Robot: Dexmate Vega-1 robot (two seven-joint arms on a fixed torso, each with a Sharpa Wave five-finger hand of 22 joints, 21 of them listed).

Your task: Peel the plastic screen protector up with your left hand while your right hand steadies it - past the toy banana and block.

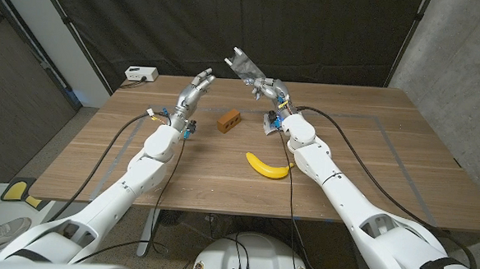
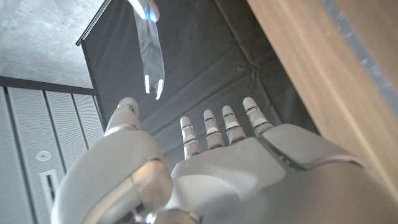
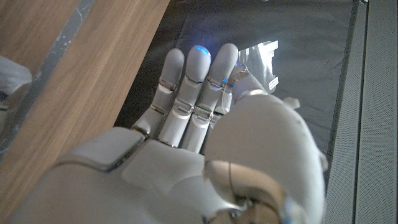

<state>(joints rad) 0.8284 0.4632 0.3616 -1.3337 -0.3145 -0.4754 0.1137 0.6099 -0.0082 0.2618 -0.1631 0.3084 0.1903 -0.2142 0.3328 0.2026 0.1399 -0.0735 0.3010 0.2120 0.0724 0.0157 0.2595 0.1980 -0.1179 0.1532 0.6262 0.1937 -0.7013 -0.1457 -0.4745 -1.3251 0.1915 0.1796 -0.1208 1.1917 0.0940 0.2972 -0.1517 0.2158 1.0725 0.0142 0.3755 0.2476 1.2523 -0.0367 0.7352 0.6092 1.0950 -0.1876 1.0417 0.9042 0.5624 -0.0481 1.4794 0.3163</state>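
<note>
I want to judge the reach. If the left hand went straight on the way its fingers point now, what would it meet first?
Probably the clear plastic screen protector held up by the right hand. The open left hand points up toward it with a gap between; depth is uncertain, so it might pass beside it.

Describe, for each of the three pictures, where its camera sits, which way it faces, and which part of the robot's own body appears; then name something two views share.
Head view: on the robot's head, looking down at the wooden table; both arms.
Left wrist view: behind the left hand, facing the dark curtain.
Right wrist view: behind the right hand, which holds the screen protector.
Shared: the protector appears in all three.
</note>
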